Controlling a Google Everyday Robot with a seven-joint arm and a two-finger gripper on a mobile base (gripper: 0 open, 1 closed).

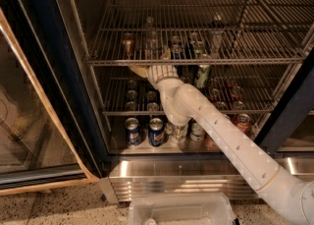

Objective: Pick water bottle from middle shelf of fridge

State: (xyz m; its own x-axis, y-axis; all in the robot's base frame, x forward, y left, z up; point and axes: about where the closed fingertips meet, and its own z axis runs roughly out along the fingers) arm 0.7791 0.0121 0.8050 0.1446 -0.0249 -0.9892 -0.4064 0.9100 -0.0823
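Note:
The water bottle (149, 36), clear with ribbed sides, stands on the middle shelf (265, 61), a chrome wire rack, left of centre among cans and small jars. My white arm reaches up from the lower right into the fridge (54, 67). My gripper (156, 63) is past the shelf's front rail and under the rack above, in front of the water bottle. That rack and my wrist hide its tips.
A dark-capped bottle (216, 33) stands to the right on the same shelf. A green-and-white bottle (202, 75) and cans sit on that shelf too. Blue cans (132, 130) stand on the floor panel. The open glass door (29, 121) is at the left. A clear bin (179, 210) sits below.

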